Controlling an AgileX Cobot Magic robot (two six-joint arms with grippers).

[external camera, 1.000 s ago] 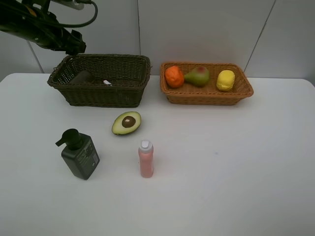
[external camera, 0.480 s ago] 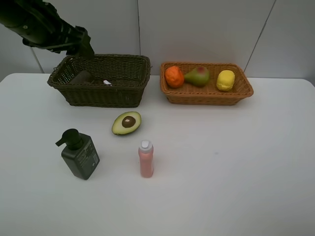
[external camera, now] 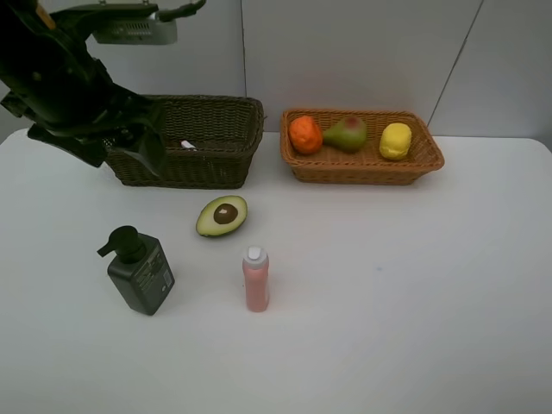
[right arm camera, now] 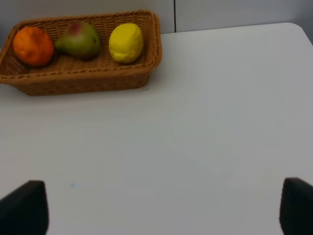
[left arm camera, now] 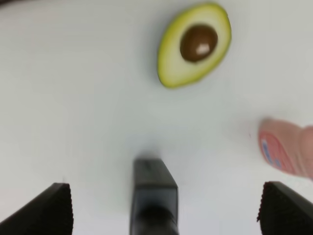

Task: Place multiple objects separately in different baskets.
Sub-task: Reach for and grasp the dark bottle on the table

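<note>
Left arm (external camera: 73, 95) is well above the table and tilted down in front of the dark basket (external camera: 216, 164), hiding its left end. Left jaws are wide open and empty, aimed toward the pump bottle (external camera: 141, 274). Right jaws are wide open and empty too (over bare surface (right arm camera: 205, 147)). The dark basket shows a white marker (external camera: 187, 145). The orange-tan basket (external camera: 362, 171) holds the orange (external camera: 304, 134), pear (external camera: 347, 133) and lemon (external camera: 396, 141). Avocado half (external camera: 222, 215), pump bottle and pink bottle (external camera: 255, 279) sit on the surface. Since a second ago the left arm has moved forward from behind the basket; the objects are unmoved.
</note>
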